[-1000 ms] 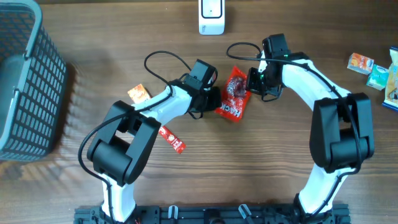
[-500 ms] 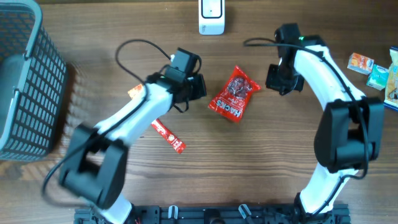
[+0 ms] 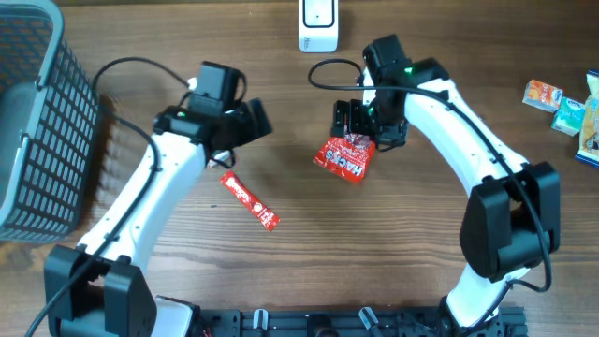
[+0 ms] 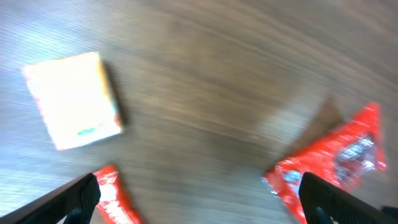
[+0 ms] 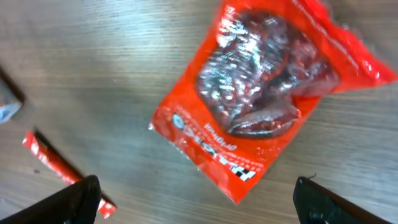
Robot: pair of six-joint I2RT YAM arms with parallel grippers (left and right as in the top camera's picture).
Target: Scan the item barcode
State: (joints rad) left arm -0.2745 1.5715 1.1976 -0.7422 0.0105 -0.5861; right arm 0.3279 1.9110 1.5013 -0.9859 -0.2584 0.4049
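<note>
Two grippers are standing wide open over the wooden table [image 3: 393, 243], and neither is holding anything. The right gripper [image 5: 196, 186] is hovering directly over the red snack bag [image 5: 261, 106], its jaws spread far apart at the bottom corners of the wrist view with the bag lying flat on the wood beneath them. In the overhead view it is sitting above the bag's far end. The left gripper [image 4: 199, 186] is hanging off to the side, well apart from the bag. It is looking down on bare wood between a small pale packet [image 4: 74, 99] and the bag's corner, with the tip of a red stick packet [image 3: 251, 200] just showing. The bag is lying near the middle of the table, on the near side of the white scanner [image 3: 318, 23] standing at the far edge. It is showing its printed face and clear window upward, and no barcode is appearing on that face. The step in hand is probably the pick-up, since the scan cannot be starting while the bag is resting on the table. The next move is calling for the right arm to descend, close on the crinkly edge without sliding the bag, lift it, and turn it until the hidden side, where the barcode likely is, is facing the scanner.
</note>
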